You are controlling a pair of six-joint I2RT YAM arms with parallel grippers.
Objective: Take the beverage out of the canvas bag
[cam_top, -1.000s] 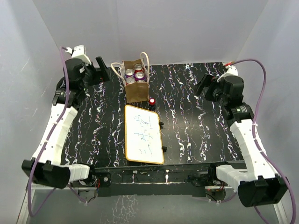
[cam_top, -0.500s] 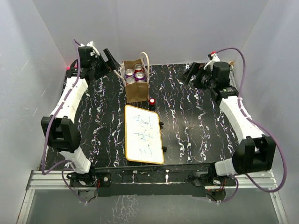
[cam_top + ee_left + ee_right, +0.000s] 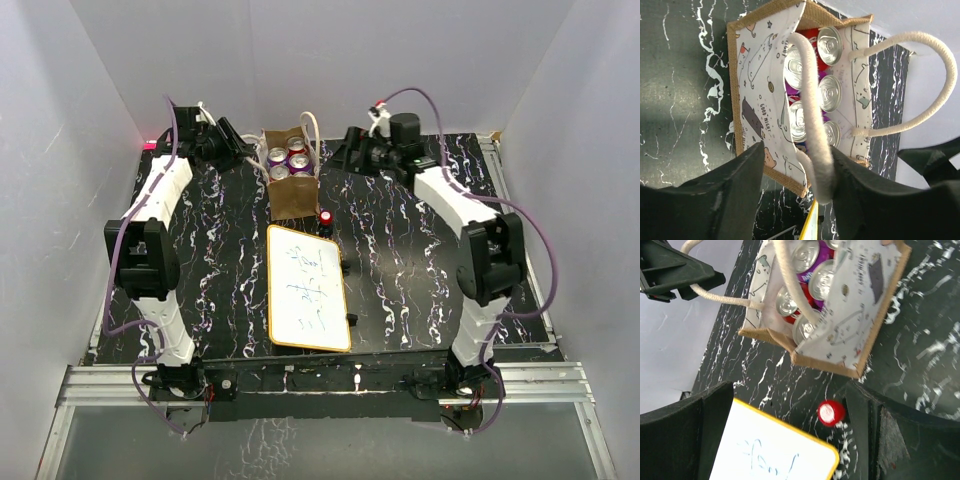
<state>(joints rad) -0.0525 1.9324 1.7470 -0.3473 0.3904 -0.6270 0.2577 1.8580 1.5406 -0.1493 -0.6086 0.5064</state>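
Now at least five cans in the canvas bag, spread fingers alongside.

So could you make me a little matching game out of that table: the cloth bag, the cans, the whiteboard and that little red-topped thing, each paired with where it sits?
Things
1. canvas bag
2. cans
3. whiteboard
4. red-topped thing

Places
A. lying flat on the table, nearest its front edge
B. on the table between the bag's near corner and the whiteboard
C. upright inside the bag, silver tops showing
D. standing at the far side of the table, handles up

Pairs: 1-D, 2-C, 3-A, 4-B
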